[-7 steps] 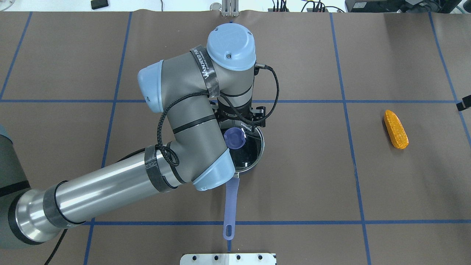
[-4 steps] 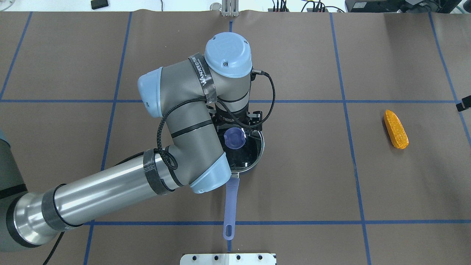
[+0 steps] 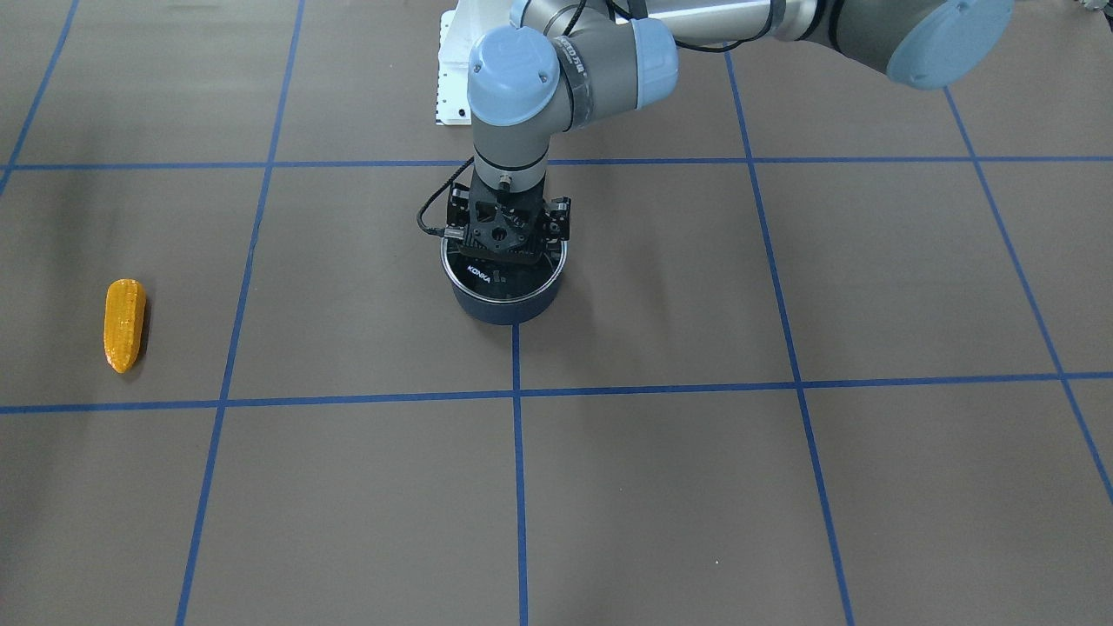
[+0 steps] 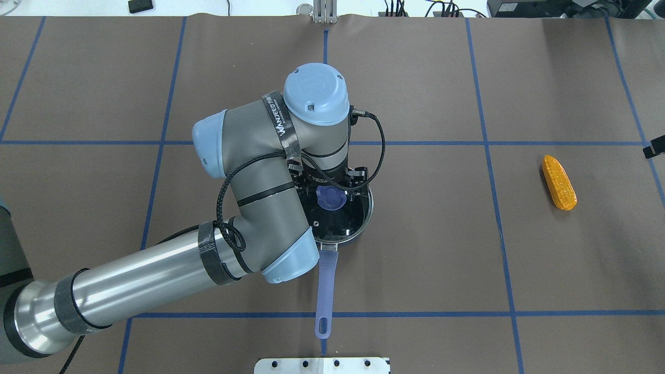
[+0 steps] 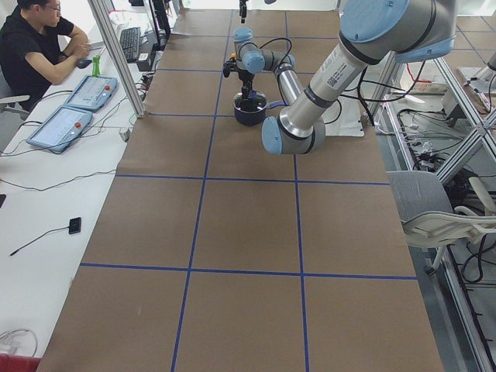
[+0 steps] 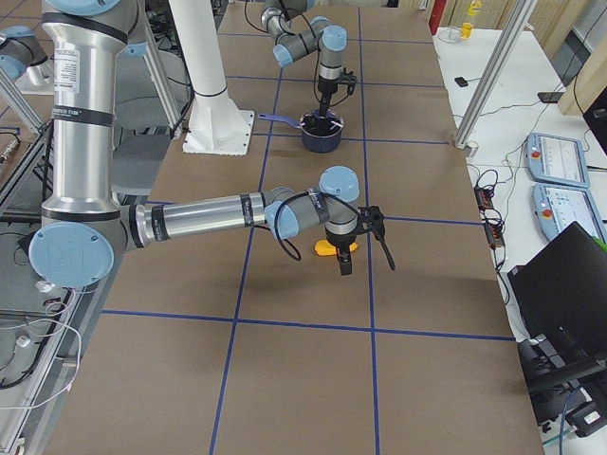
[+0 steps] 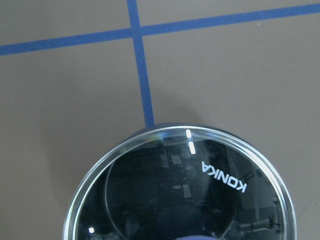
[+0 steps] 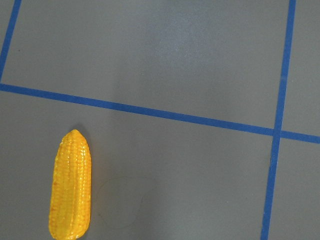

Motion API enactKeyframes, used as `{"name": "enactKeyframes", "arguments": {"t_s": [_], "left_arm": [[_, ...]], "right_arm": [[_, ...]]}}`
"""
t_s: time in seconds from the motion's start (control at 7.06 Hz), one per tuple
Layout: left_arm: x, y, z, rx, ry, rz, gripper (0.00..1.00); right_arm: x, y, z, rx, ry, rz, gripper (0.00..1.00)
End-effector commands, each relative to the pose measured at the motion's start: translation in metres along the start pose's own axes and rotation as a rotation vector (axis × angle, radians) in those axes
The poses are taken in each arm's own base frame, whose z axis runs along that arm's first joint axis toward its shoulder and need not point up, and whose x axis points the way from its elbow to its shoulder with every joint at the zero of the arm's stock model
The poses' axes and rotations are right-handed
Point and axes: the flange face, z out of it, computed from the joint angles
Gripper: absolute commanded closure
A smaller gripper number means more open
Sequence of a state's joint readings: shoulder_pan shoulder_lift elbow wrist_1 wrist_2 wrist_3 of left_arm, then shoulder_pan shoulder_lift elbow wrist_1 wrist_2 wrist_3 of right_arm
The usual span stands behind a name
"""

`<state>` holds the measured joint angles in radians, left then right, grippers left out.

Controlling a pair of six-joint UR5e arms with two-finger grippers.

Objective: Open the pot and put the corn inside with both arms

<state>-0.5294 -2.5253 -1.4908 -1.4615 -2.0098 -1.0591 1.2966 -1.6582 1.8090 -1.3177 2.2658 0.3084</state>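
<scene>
Movement over the last second lowered the left gripper [image 3: 507,236] toward the lavender knob [image 4: 331,198] of the glass lid [image 7: 185,190], which was on the pot, so the opening grasp seemed close (the fingers had not yet clamped the knob). The corn [image 4: 559,182] lay well apart on the robot's right, the right gripper [image 6: 353,248] hanging just above it, empty (whether its fingers were open or closed could not be told). Brown matting [image 4: 441,249] crossed by blue tape lines [image 4: 488,143] covered the table, and an operator [image 5: 35,43] sat at a side desk.
</scene>
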Motion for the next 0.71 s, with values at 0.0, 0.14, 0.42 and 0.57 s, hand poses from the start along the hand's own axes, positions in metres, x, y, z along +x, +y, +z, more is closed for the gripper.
{"name": "enactKeyframes", "arguments": {"t_s": [0.0, 0.14, 0.42, 0.57], "left_arm": [[0.001, 0.003, 0.0, -0.001, 0.005, -0.006, 0.08], [0.001, 0.003, 0.0, -0.002, 0.003, -0.01, 0.2], [0.003, 0.006, -0.008, 0.005, 0.017, -0.024, 0.36], [0.005, 0.006, -0.01, 0.006, 0.021, -0.028, 0.41]], "right_arm": [[-0.001, 0.0, 0.001, -0.003, 0.0, -0.002, 0.0], [-0.001, 0.0, 0.001, -0.003, 0.0, -0.002, 0.0], [0.0, 0.0, 0.002, -0.003, 0.003, -0.001, 0.0], [-0.001, -0.001, 0.003, -0.002, 0.008, -0.004, 0.0]]}}
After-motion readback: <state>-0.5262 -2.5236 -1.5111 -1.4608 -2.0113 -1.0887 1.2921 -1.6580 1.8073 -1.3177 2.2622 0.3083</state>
